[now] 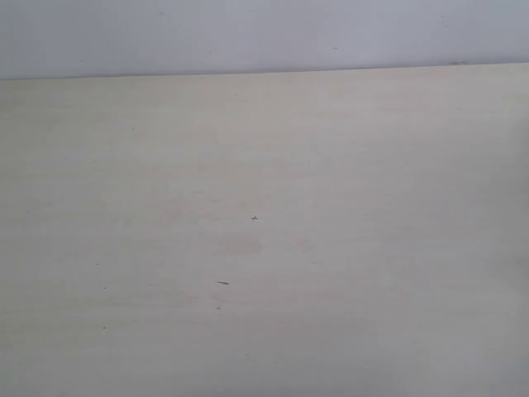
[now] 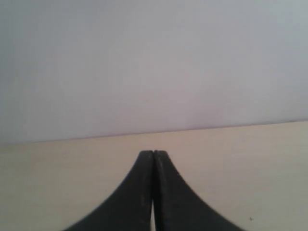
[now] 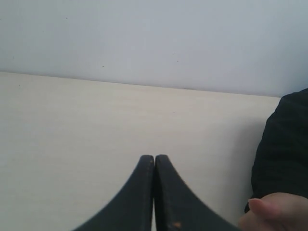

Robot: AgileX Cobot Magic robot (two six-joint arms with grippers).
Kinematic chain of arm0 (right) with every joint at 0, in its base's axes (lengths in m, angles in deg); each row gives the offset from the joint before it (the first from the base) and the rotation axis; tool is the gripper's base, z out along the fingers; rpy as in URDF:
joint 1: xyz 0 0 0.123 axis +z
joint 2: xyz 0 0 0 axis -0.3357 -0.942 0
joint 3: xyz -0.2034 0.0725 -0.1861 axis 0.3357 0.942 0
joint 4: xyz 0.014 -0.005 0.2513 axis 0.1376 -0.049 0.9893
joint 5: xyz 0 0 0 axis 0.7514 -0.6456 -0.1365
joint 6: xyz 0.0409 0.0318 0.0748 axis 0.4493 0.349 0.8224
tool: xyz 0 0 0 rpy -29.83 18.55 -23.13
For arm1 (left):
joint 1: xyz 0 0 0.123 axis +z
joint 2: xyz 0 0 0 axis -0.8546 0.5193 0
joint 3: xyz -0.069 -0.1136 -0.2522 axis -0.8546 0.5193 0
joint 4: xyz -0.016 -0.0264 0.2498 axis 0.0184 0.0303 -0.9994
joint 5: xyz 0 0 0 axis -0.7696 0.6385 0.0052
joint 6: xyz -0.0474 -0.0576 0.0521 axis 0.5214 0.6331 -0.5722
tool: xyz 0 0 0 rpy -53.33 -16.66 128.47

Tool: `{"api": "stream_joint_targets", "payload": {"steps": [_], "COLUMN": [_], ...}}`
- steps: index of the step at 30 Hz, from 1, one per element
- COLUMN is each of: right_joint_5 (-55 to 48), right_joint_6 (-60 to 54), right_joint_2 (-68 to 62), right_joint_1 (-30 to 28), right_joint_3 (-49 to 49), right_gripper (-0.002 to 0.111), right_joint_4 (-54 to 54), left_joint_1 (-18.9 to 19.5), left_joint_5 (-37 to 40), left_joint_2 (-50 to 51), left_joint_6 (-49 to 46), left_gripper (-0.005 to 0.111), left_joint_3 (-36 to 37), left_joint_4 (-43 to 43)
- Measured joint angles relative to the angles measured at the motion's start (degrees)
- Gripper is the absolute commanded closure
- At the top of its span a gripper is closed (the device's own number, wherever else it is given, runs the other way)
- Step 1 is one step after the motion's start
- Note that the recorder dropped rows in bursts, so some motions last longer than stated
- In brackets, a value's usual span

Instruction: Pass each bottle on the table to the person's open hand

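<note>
No bottle shows in any view. The pale beige wood-grain table (image 1: 331, 165) fills the exterior view, with a few tiny dark specks near its middle; neither arm appears there. In the left wrist view my left gripper (image 2: 153, 153) is shut, its black fingers pressed together with nothing between them, over the table (image 2: 250, 163). My right gripper (image 3: 154, 157) is likewise shut on nothing above the table (image 3: 72, 120). Part of a person's hand (image 3: 274, 211) and a dark sleeve (image 3: 284, 149) show beside the right gripper in the right wrist view.
A plain pale wall (image 1: 248, 33) rises behind the table's far edge. A small dark sliver (image 1: 222, 283) and a speck (image 1: 254, 217) lie on the tabletop.
</note>
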Motion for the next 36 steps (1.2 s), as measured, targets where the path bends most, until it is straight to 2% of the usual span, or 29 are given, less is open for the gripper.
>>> {"api": "stream_joint_targets", "payload": {"steps": [8,21,27,36], "right_joint_5": [0.00,0.00,0.00,0.00], "right_joint_6": [0.00,0.00,0.00,0.00], "right_joint_2": [0.00,0.00,0.00,0.00], "right_joint_1": [0.00,0.00,0.00,0.00], "right_joint_3": [0.00,0.00,0.00,0.00], "right_gripper": [0.107,0.107,0.107,0.107], "right_joint_4": [0.00,0.00,0.00,0.00], "left_joint_1": [0.25,0.36,0.36,0.36], "left_joint_5": [-2.74,-22.54,-25.56,-28.33], "left_joint_2": [0.10,0.10,-0.01,-0.01], "left_joint_6": [0.15,-2.32,-6.10,-6.56], "left_gripper": [0.107,0.107,0.107,0.107], "left_joint_3": [8.13,20.29,24.92,28.89], "left_joint_4": [3.33,4.35,4.35,4.35]}}
